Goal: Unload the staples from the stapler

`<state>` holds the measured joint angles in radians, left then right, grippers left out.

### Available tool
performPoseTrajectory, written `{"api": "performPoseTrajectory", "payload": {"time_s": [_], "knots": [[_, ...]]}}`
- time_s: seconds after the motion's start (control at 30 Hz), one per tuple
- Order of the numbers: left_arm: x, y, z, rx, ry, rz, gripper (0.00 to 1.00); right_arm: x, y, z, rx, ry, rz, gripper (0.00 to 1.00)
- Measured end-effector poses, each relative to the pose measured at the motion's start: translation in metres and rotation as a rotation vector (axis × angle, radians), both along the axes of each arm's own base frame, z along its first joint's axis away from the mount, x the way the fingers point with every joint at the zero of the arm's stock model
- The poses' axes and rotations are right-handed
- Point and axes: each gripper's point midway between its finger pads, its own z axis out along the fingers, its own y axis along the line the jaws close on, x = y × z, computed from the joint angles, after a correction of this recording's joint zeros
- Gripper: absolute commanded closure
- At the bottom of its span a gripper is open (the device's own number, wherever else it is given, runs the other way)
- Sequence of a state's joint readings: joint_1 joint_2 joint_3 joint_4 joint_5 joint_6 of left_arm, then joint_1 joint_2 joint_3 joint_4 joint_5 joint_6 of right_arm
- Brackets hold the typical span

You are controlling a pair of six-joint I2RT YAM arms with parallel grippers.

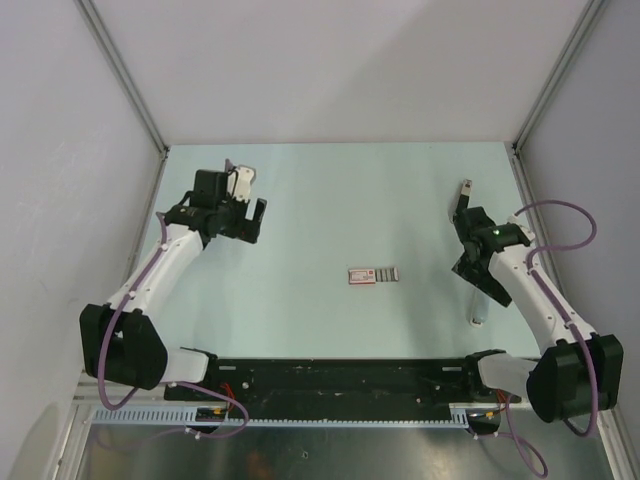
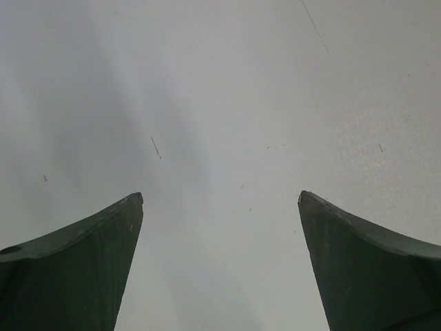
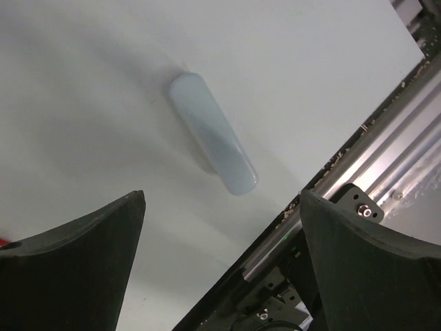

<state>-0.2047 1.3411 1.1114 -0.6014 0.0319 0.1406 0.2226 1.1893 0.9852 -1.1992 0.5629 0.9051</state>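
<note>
At the near edge of the counter (image 1: 350,190), a black mounting rail (image 1: 340,378) ran between the two arm bases. A little beyond it, on the right side, a pale blue stapler (image 1: 478,306) lay flat on the surface, its long axis running roughly near to far. The right wrist view showed the same stapler (image 3: 213,143) as a smooth rounded oblong, lying ahead of the fingertips and touching neither of them.

The right pincer (image 1: 470,272) hung just past the stapler's far end, angled back toward the near edge. Its jaws stood wide apart with nothing between them, and in its own camera the right pincer (image 3: 220,196) framed the stapler, bare counter and part of the metal rail.

Near the middle of the counter, well apart from both arms, the staples (image 1: 389,274) lay as a small grey ribbed block. Just beside them on the left was a little red-and-white box (image 1: 362,275).

Farther back on the left side, the left pincer (image 1: 250,197) was held over open counter, well away from the staples. Its wrist view showed the left pincer (image 2: 220,196) with jaws spread wide and empty, above a plain pale surface.
</note>
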Motion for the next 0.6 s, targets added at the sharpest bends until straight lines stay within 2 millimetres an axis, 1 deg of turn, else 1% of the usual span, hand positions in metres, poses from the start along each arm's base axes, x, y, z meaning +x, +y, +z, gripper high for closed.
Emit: {"api": "performPoseTrajectory", "payload": {"time_s": [0.17, 0.3, 0.43, 0.53, 0.6], "knots": [[0.001, 0.002, 0.000, -0.006, 0.001, 0.002, 0.01, -0.006, -0.011, -0.013, 0.009, 0.074, -0.055, 0.01], [0.002, 0.004, -0.005, -0.012, 0.016, 0.001, 0.00, -0.008, -0.009, -0.031, 0.026, 0.150, -0.054, 0.01], [0.004, 0.010, -0.015, -0.014, 0.048, 0.006, 0.01, -0.008, -0.004, -0.046, 0.050, 0.186, -0.048, 0.01], [0.005, 0.013, -0.019, -0.013, 0.059, 0.005, 0.00, -0.007, -0.002, -0.056, 0.063, 0.203, -0.041, 0.10], [0.006, 0.016, -0.019, -0.010, 0.059, 0.003, 0.00, -0.006, 0.000, -0.063, 0.069, 0.215, -0.037, 0.19]]}}
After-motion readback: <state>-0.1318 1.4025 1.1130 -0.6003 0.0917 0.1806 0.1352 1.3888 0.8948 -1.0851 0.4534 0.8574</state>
